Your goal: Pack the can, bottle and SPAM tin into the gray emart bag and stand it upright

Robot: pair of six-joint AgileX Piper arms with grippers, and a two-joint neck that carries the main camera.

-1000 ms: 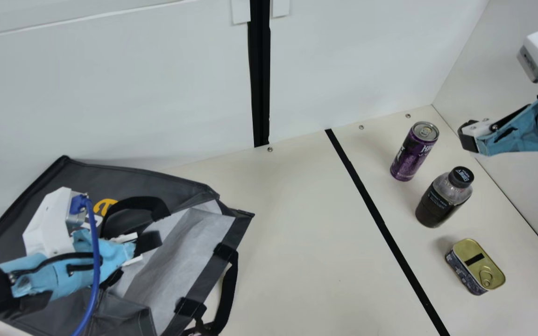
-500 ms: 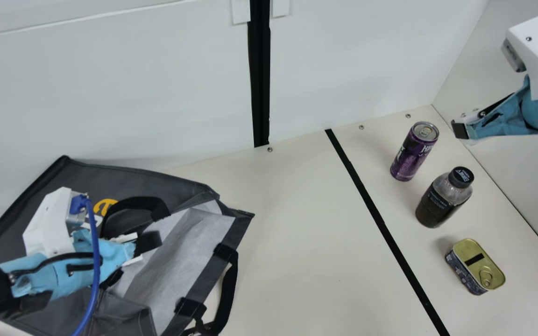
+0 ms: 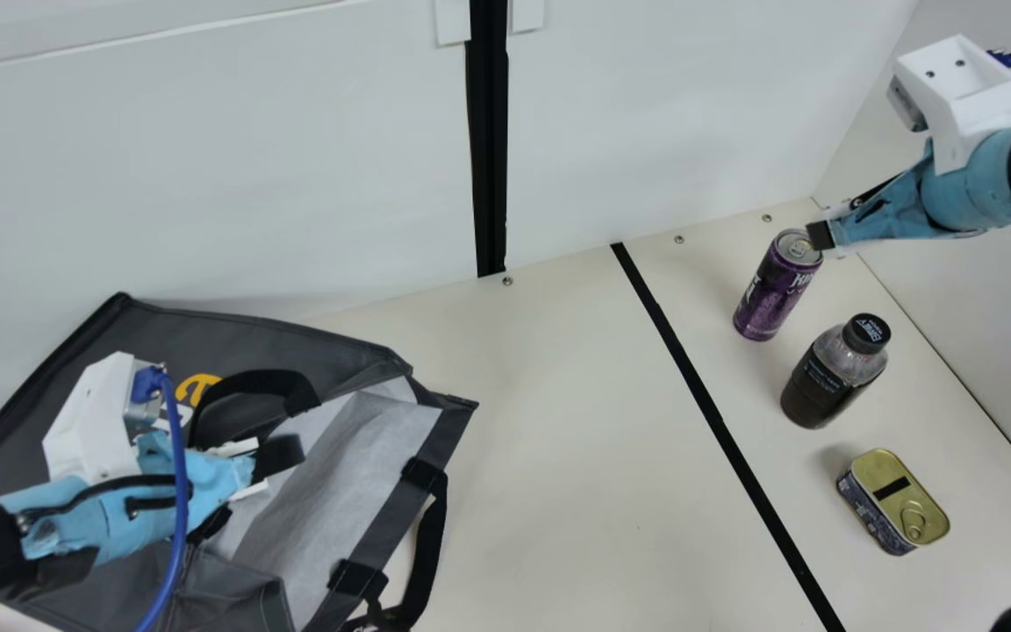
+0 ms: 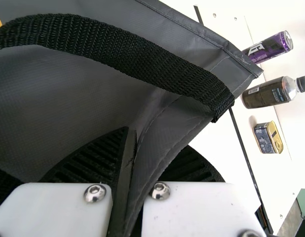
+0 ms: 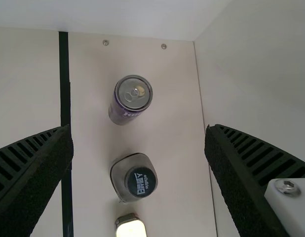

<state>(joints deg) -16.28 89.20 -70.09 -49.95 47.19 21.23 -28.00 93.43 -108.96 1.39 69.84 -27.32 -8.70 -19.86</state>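
"What is hard to make out?"

"Nearest, the gray emart bag (image 3: 163, 338) is cut off by the main view's edge and partly covered by the left gripper (image 3: 247, 487). The SPAM tin (image 3: 900, 500) is cropped in the right wrist view, its lid lost in glare. Farther off, the rim of the can (image 3: 773, 298) is overlapped in the main view by the right gripper (image 3: 826, 230)."

"And the jaws?"

"The bag's edge is clamped between the left pair. The right pair is held wide apart; in its wrist view the bottle (image 3: 830, 377) is framed between them, the can just past their tips, neither touched. Tin, bottle and can are set in a row on the table (image 3: 576, 456)."

"What is changed?"

"The bag, left gripper, tin, bottle and can are left unmoved; the right gripper has been brought in towards the can."
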